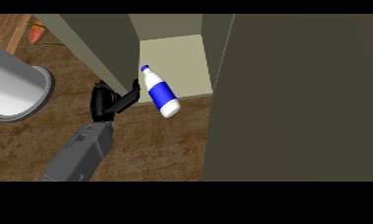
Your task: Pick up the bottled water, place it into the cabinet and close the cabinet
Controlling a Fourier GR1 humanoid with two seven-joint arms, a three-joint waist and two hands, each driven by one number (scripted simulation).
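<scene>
Item: white plastic water bottle with blue label and cap point(160, 93), leaning at the olive cabinet's point(291, 99) pale shelf lip. Left black hand point(109, 100) is spreading open just beside it, grasping nothing. Risk: a nudge is likely tipping it outward.

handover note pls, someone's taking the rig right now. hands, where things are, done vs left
Left hand: fingers relaxed, open, just left of the bottled water; not gripping it.
Right hand: not in view.
Bottled water: tilted, cap up, at the front edge of the open cabinet; whether it rests inside can't be told.
Cabinet door: open.
Left: confirm the bottle sits inside, close the door.
</scene>
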